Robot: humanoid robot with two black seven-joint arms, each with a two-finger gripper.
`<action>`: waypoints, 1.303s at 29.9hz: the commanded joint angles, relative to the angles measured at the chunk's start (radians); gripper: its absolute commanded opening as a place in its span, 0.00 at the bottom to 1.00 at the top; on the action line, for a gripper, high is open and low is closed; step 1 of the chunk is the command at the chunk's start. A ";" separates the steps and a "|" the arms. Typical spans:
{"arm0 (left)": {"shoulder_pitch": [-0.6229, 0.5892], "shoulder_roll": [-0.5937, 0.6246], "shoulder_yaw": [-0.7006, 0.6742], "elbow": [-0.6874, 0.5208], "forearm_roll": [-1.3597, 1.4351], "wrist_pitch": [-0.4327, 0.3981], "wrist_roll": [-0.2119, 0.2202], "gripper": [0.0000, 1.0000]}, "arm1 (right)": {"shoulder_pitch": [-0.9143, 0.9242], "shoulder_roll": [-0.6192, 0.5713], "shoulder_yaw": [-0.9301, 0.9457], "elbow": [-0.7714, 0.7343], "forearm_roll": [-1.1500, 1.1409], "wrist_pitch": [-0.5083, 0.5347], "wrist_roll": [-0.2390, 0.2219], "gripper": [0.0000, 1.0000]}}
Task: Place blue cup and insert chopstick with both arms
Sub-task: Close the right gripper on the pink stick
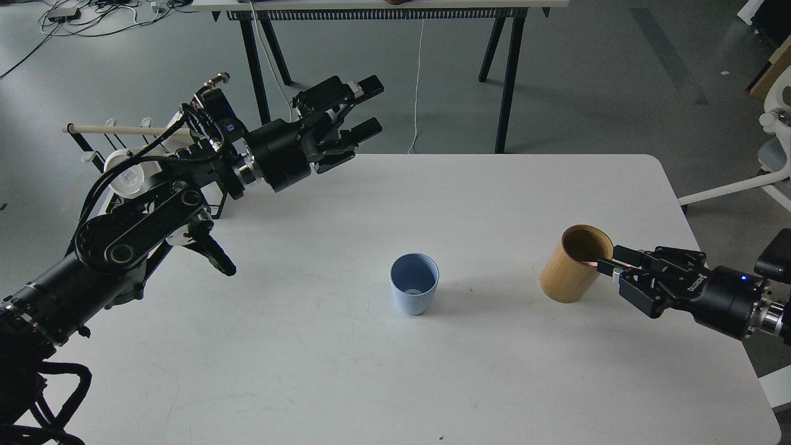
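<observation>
— Cup first: where did the blue cup [414,283] sit?

— Upright on the white table [346,377], near the middle, mouth open to the camera, darker blue inside. Nothing touched it; both arms were well apart from it.

— And the left gripper [369,106]?

— Up high over the far left part of the table, pointing toward the far edge. Its two fingers were spread wide, with nothing between them. Behind that arm stood a rack with a pale wooden rod [117,130] and white mugs [126,179] hanging on it.

— Over to the right side, then.

— The right gripper [609,261] came in low from the right edge, its fingertips right at the rim of the tan bamboo cylinder [571,269], which stood to the right of the cup and leaned a little toward the camera's right.

— Did it have the chopstick [592,263]?

— A short pink sliver showed at the fingertips, just inside the cylinder's mouth. The fingers were drawn close together around it, so it looked pinched, though the view there was small and dark, and I could not be fully sure. The rest of the stick was hidden in the cylinder.
</observation>
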 commanded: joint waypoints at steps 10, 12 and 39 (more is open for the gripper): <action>0.005 0.000 -0.002 0.000 0.000 0.000 0.000 0.95 | -0.005 -0.002 -0.001 -0.001 -0.001 0.000 0.000 0.40; 0.006 0.000 0.000 0.000 0.000 0.000 0.000 0.95 | -0.008 -0.002 -0.001 -0.001 -0.001 0.000 0.000 0.40; 0.006 0.000 0.000 0.002 0.000 0.000 0.000 0.95 | -0.012 -0.010 0.002 -0.002 -0.001 0.000 0.000 0.20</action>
